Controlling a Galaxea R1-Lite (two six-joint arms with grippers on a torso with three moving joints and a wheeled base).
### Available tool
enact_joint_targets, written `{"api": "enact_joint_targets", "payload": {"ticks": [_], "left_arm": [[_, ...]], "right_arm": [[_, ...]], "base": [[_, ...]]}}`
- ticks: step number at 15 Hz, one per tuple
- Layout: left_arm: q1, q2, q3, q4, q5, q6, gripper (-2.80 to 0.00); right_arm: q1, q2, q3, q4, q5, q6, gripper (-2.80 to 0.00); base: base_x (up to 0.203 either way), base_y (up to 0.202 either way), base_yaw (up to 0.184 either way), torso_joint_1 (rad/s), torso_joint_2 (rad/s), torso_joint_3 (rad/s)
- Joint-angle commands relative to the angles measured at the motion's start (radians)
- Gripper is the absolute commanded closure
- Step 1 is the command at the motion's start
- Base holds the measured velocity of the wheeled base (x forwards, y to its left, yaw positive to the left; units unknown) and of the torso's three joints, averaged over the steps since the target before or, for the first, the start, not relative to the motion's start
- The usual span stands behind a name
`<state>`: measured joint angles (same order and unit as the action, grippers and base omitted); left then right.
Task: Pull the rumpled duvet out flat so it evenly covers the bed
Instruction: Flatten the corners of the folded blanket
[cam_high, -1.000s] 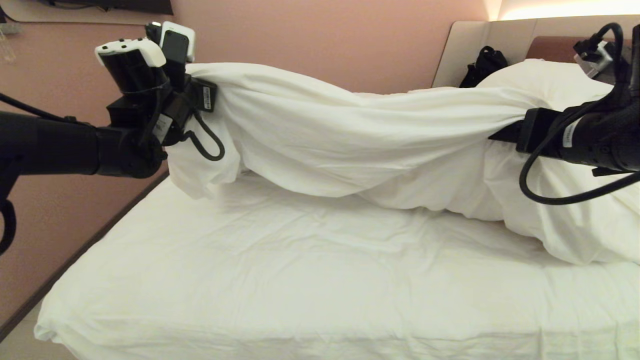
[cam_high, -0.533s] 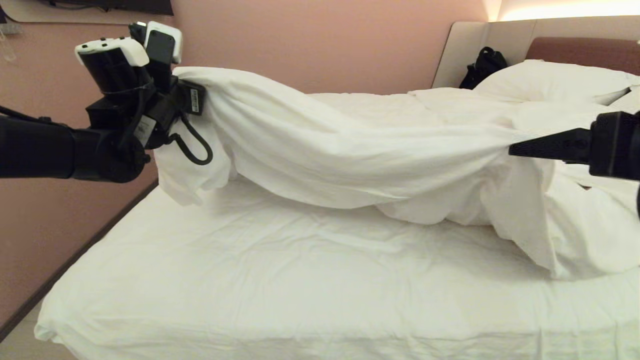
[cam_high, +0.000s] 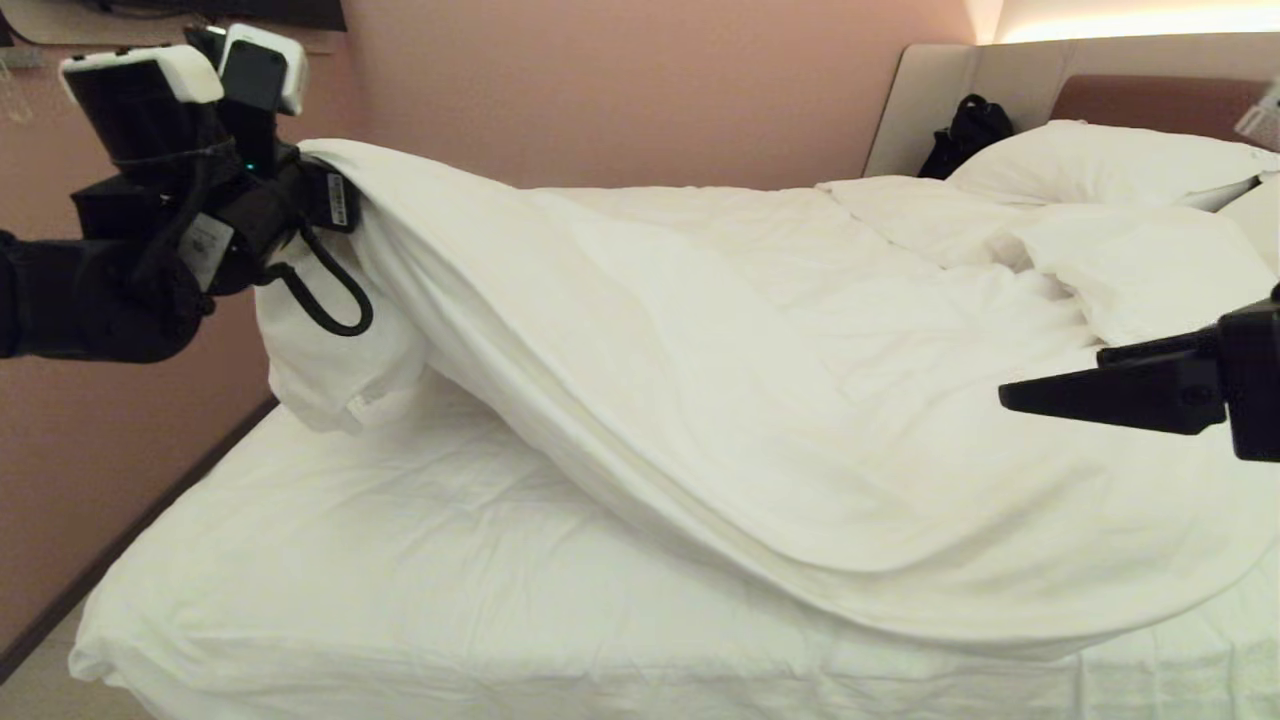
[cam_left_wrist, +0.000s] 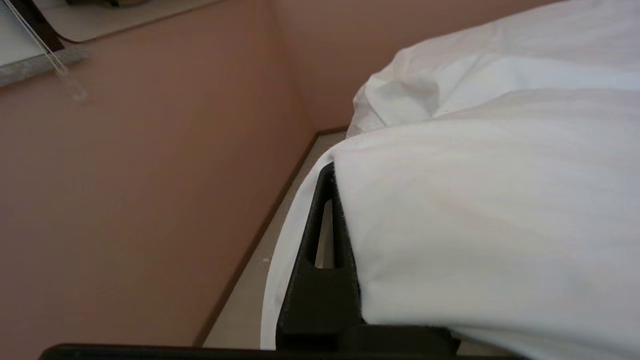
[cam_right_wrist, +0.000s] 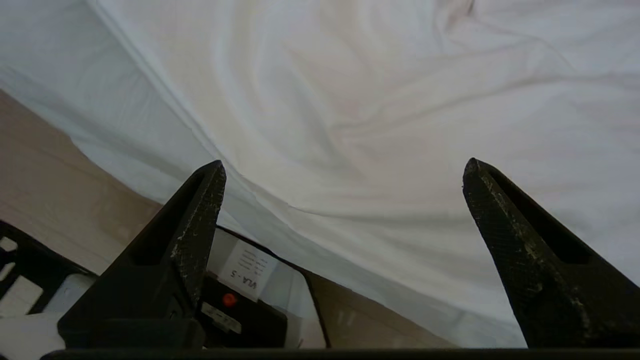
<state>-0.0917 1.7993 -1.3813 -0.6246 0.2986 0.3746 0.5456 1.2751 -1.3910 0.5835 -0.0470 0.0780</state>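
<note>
The white duvet (cam_high: 760, 380) hangs from its left corner and slopes down across the bed (cam_high: 400, 560), its right part lying spread near the front edge. My left gripper (cam_high: 345, 200) is raised at the far left, shut on that duvet corner. In the left wrist view the duvet (cam_left_wrist: 475, 225) drapes over the left gripper (cam_left_wrist: 340, 180) and leaves only one finger (cam_left_wrist: 320, 285) showing. My right gripper (cam_high: 1060, 375) hovers at the right edge above the duvet, open and holding nothing. The right wrist view shows the right gripper (cam_right_wrist: 345, 167) wide apart over the duvet (cam_right_wrist: 350, 100).
White pillows (cam_high: 1100, 160) lie against the brown headboard (cam_high: 1150, 95) at the back right, with a black bag (cam_high: 965, 130) beside them. A pink wall (cam_high: 120, 450) runs close along the bed's left side. Bare sheet shows at the front left.
The right gripper opened and let go of the duvet, whose right end dropped and spread over the bed. The left gripper moved left with its corner.
</note>
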Motion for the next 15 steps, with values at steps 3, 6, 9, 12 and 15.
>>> {"api": "enact_joint_targets", "payload": {"ticks": [3, 6, 9, 12, 15], "left_arm": [[0.038, -0.139, 0.062, 0.087, -0.045, -0.002, 0.00], [0.057, -0.223, 0.096, 0.141, -0.052, -0.001, 0.00], [0.079, -0.319, 0.125, 0.295, -0.062, 0.002, 0.00], [0.089, -0.352, 0.126, 0.352, -0.065, 0.010, 0.00], [0.095, -0.372, 0.127, 0.355, -0.065, 0.017, 0.00]], "right_arm": [[0.046, 0.140, -0.073, 0.004, 0.002, -0.077, -2.80], [0.099, 0.211, -0.107, 0.005, -0.002, -0.076, -2.80], [0.115, 0.253, -0.105, 0.006, 0.000, -0.074, -2.80], [0.164, 0.288, -0.105, 0.004, -0.007, -0.077, -2.80], [0.233, 0.342, -0.114, 0.002, -0.031, -0.080, -2.80]], "base": [[0.000, 0.000, 0.000, 0.000, 0.00, 0.000], [0.000, 0.000, 0.000, 0.000, 0.00, 0.000], [0.000, 0.000, 0.000, 0.000, 0.00, 0.000], [0.000, 0.000, 0.000, 0.000, 0.00, 0.000], [0.000, 0.000, 0.000, 0.000, 0.00, 0.000]]}}
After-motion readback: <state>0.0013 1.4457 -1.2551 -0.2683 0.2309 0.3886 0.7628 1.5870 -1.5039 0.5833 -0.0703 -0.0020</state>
